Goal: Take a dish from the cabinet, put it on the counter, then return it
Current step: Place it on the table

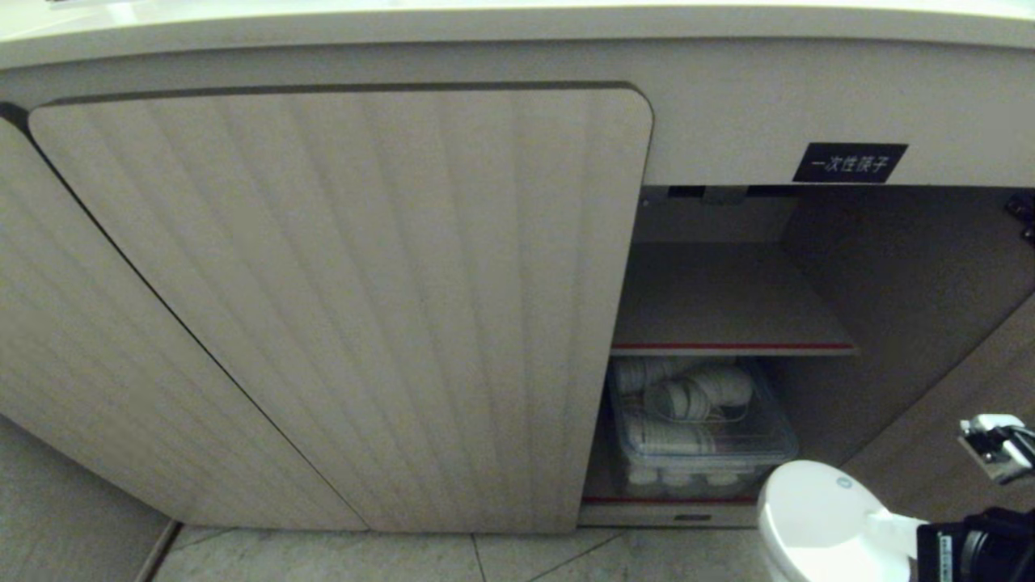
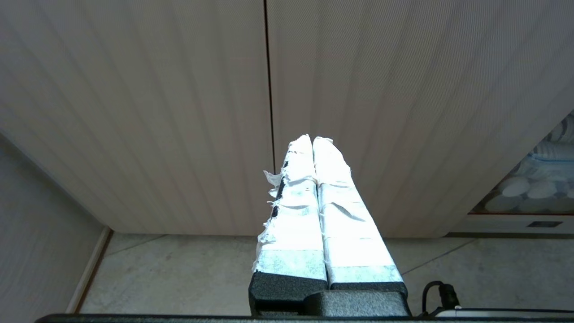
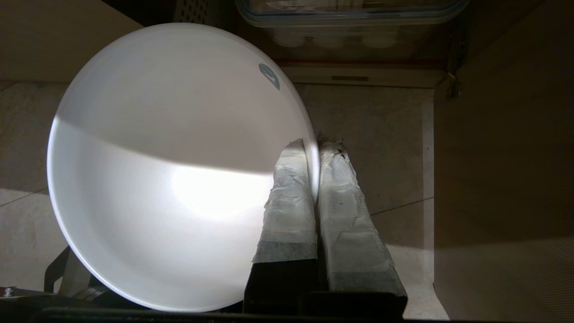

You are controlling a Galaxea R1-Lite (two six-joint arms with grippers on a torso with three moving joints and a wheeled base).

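My right gripper (image 3: 312, 146) is shut on the rim of the dish (image 3: 170, 170), a round white one with a small grey sticker; one taped finger lies inside it and one outside. In the head view the dish (image 1: 817, 517) hangs low at the bottom right, above the floor in front of the open compartment of the cabinet (image 1: 728, 267). The counter (image 1: 517, 20) runs along the top edge. My left gripper (image 2: 312, 140) is shut on nothing, facing the closed ribbed doors; it does not show in the head view.
A clear plastic bin (image 1: 703, 436) with stacks of white cups fills the lower compartment under the red-edged shelf (image 1: 728, 346). The opened door (image 1: 954, 420) stands to the right of the dish. A closed ribbed door (image 1: 364, 307) lies to the left. Tiled floor (image 1: 566, 558) is below.
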